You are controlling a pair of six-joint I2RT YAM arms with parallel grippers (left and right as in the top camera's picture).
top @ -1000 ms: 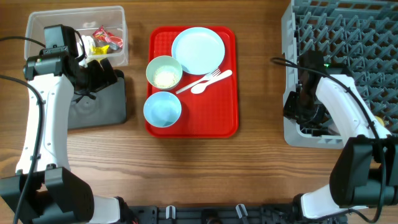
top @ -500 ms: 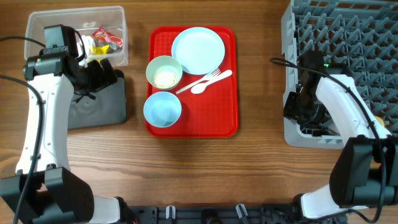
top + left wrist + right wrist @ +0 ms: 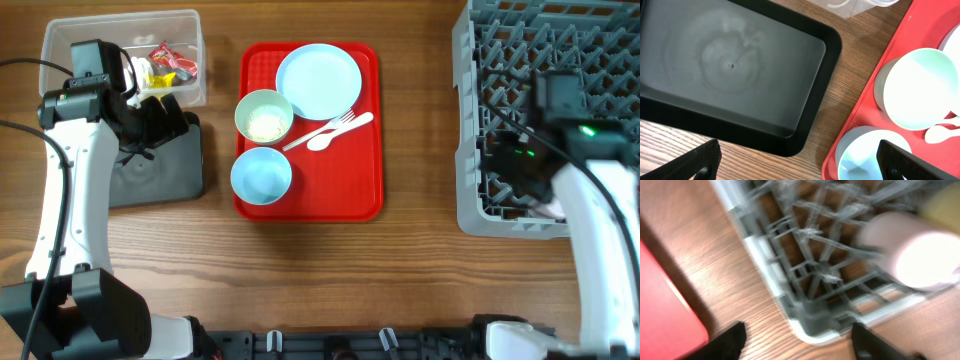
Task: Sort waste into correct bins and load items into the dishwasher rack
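Note:
The clear tub point(image 3: 110, 40) holds red and yellow wrappers point(image 3: 168, 62). The black tray point(image 3: 165, 175) lies in front of it and shows bare in the left wrist view point(image 3: 730, 65). My left gripper point(image 3: 168, 118) is open and empty over the tray's far edge; it also shows in the left wrist view point(image 3: 800, 167). On the red tray point(image 3: 350, 190) are a blue plate point(image 3: 318, 80), a bowl with rice grains point(image 3: 264, 116), an empty blue bowl point(image 3: 261, 176), and a white fork and spoon point(image 3: 330, 132). My right gripper point(image 3: 802, 345) is open over the rack's front-left corner point(image 3: 810, 315). A white cup point(image 3: 915, 250) lies in the rack.
The grey rack point(image 3: 540, 60) fills the right side of the table. A yellow cup point(image 3: 945, 205) sits beside the white cup. Both bowls point(image 3: 915, 87) and the red tray edge point(image 3: 855, 130) show at the right of the left wrist view. The right wrist view is blurred.
My right arm has pulled up and to the right, away from the rack's front-left corner, with open jaws. The left arm has not moved.

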